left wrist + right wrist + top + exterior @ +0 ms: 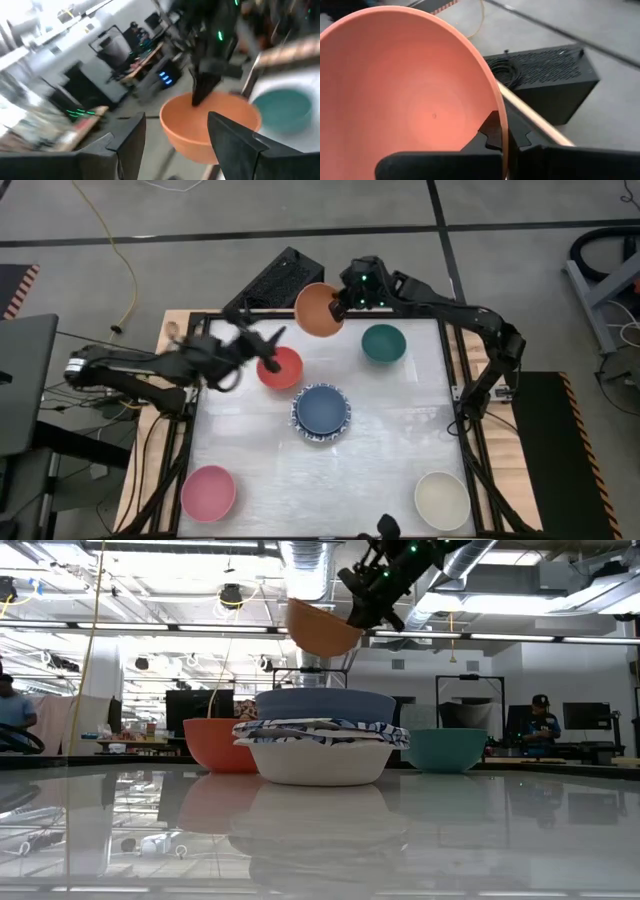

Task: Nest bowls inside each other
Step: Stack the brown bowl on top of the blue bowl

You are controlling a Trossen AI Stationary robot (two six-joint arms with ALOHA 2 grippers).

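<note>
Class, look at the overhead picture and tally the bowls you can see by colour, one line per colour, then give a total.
Orange bowl: 1
Dark green bowl: 1
Red bowl: 1
Plain blue bowl: 1
Blue-patterned white bowls, stacked under the blue one: 3 rims seem visible
Pink bowl: 1
Cream bowl: 1
Total: 9

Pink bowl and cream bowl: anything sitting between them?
Nothing: in the high view the table is bare between the pink bowl and the cream bowl.

Your white glossy table (390, 480) carries red bowl (280, 368), green bowl (383, 343), pink bowl (208, 493), cream bowl (442, 500), and blue bowl (322, 408) nested in patterned-rim bowls (320, 748).
</note>
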